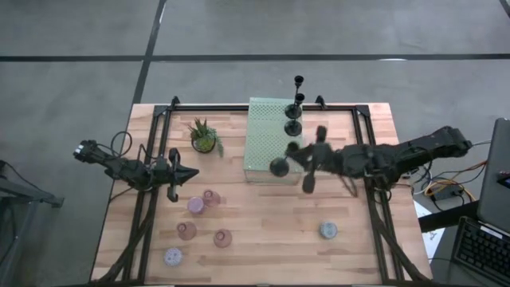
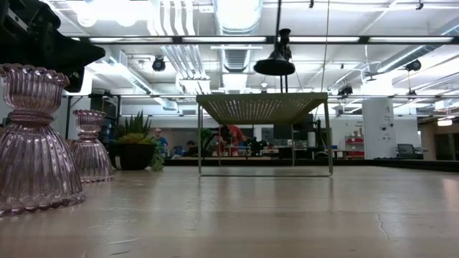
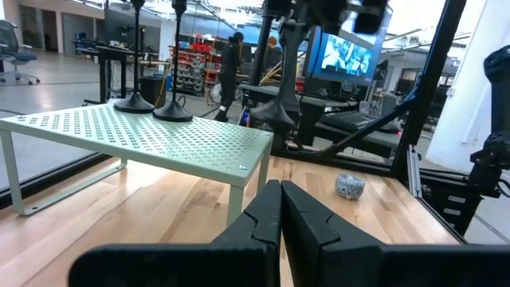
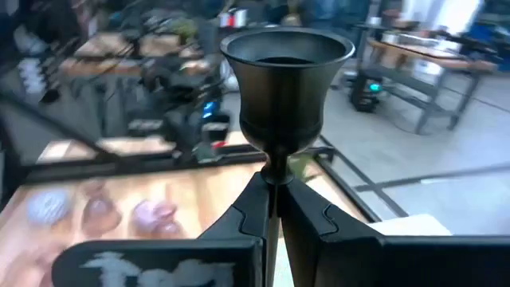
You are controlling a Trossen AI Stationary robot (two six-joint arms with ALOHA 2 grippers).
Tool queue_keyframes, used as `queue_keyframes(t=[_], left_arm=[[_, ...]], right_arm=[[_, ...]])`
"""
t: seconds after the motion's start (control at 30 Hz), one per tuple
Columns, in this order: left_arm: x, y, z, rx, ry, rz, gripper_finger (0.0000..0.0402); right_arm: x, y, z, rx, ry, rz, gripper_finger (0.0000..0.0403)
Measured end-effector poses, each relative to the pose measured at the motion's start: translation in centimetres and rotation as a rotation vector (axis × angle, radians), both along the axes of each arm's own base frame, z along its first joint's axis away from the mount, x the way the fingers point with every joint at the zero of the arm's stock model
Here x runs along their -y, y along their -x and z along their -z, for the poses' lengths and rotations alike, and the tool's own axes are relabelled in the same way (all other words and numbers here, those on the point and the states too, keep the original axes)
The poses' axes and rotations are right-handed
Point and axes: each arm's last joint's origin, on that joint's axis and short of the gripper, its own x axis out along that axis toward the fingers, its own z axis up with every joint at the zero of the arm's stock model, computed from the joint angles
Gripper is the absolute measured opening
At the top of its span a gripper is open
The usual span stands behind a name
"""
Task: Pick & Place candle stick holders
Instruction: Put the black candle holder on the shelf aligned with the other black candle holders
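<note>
My right gripper [image 1: 296,158] is shut on a black slim-stemmed candle stick holder [image 2: 276,64], held in the air over the near right corner of the pale green perforated shelf [image 1: 267,139]. Two more black holders [image 1: 293,126] stand on their round bases on the shelf's far right part. Several pink glass holders [image 1: 209,198] and a pale lavender one [image 1: 173,257] stand on the table at the near left. Another pale one [image 1: 328,230] stands at the near right. My left gripper [image 1: 190,174] is shut and empty, just beyond the pink holders. My right gripper pinches the black holder's thin stem [image 4: 276,177] just under its cup [image 4: 285,72] between the two fingers [image 4: 307,215]. The fingers come level from the table's right side and lie across the stem. The holder stands upright, its round base [image 2: 275,67] clear above the shelf top.
A small green potted plant [image 1: 204,137] stands left of the shelf. Black frame rails [image 1: 151,159] run along the table's left and right sides. Bare wood [image 1: 271,231] lies between the pink holders and the near-right pale holder. People show in the room beyond the table.
</note>
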Motion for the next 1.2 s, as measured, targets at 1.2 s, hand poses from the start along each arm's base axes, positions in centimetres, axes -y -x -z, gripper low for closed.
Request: queue_keyframes(t=[1.2], left_arm=[[0.0, 0.0, 0.0, 0.0, 0.0, 0.0, 0.0012]], right_arm=[[6.6, 1.6, 2.4, -0.082, -0.057, 0.275, 0.0016]])
